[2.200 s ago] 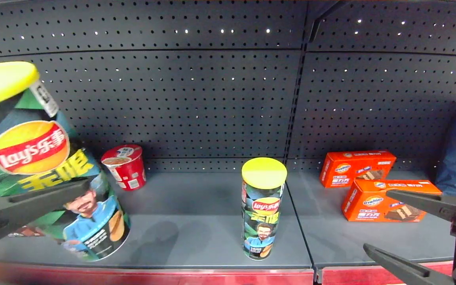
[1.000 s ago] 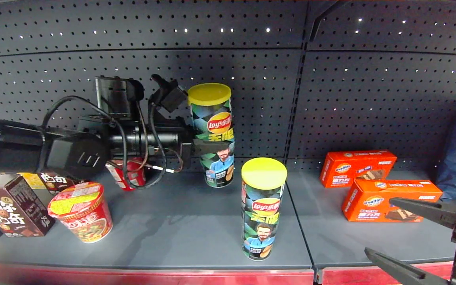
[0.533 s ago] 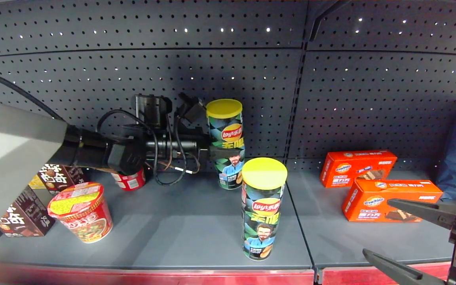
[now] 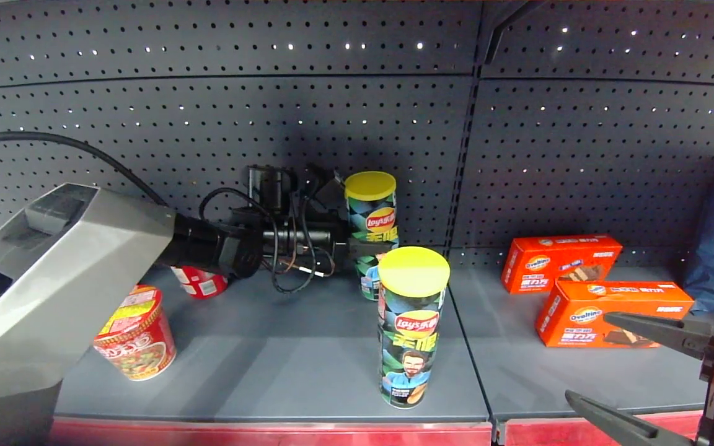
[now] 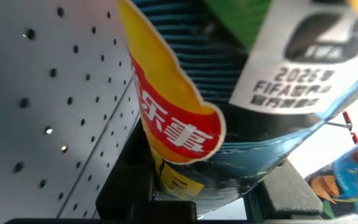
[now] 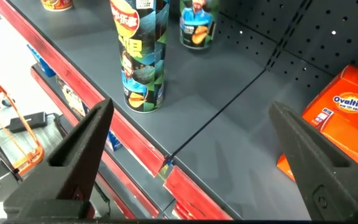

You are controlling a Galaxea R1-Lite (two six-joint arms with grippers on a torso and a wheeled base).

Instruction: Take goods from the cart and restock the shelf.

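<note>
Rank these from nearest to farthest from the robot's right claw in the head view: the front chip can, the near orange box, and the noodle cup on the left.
1. Near orange box: just beside the right claw, on the shelf's right section.
2. Front chip can: upright at the middle front.
3. Noodle cup: far over on the left.

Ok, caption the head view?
Left claw holds a chip can at the back of the shelf, behind a standing can.
</note>
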